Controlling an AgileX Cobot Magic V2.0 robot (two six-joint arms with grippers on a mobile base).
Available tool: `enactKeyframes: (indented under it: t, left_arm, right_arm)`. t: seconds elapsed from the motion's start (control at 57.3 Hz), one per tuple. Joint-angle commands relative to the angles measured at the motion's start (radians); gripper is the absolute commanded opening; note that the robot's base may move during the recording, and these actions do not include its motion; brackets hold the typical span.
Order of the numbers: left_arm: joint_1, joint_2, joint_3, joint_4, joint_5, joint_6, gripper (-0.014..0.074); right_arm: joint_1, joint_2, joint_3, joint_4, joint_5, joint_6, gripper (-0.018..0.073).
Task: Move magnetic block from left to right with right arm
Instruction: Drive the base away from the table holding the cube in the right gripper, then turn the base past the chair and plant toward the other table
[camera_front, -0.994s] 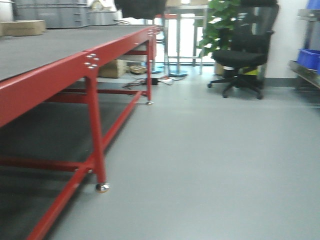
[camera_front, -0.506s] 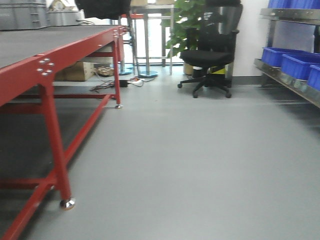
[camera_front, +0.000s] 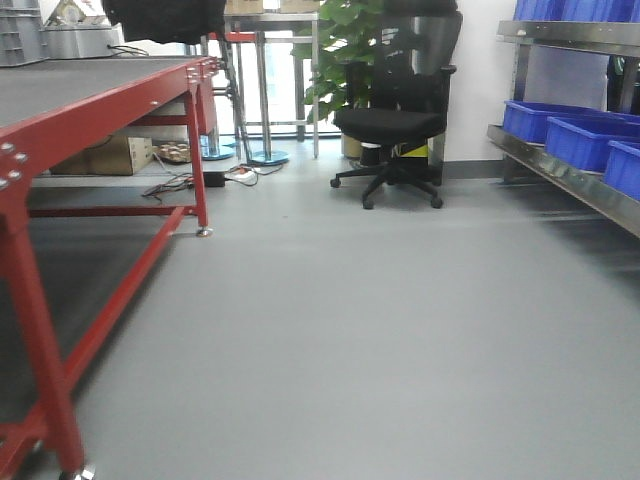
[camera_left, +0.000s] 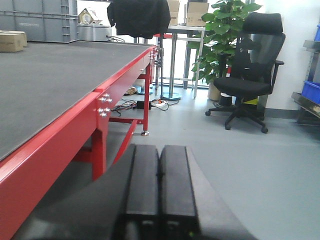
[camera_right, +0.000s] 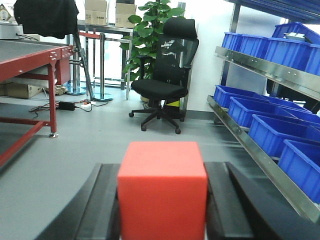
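The magnetic block, a smooth red-orange cube, fills the lower middle of the right wrist view. My right gripper is shut on it, with a black finger pressed against each side of the cube. In the left wrist view my left gripper is shut, its two black fingers lying flat against each other with nothing between them. It hangs beside the red-framed table, above the grey floor. Neither gripper nor the block shows in the front view.
The red-framed table with a dark top runs along the left. A black office chair and a green plant stand at the back. Metal shelves with blue bins line the right wall. Cardboard boxes and cables lie under the table.
The front view has swung to the right: the red table has slid towards the left edge, and the shelves with blue bins have come into view on the right.
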Motion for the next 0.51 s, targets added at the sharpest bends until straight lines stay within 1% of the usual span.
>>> enactKeyframes:
  t: [0.0,0.488]
  left_arm:
    - [-0.008,-0.008,0.008,-0.005,-0.086,0.000,-0.0126]
    - [-0.008,-0.008,0.008,-0.005,-0.086,0.000,-0.0126]
  right_arm:
    - [-0.008,0.010,-0.028,-0.014,-0.092,-0.009,0.0334]
    - [-0.008,0.010,-0.028,-0.014,-0.092,-0.009,0.0334]
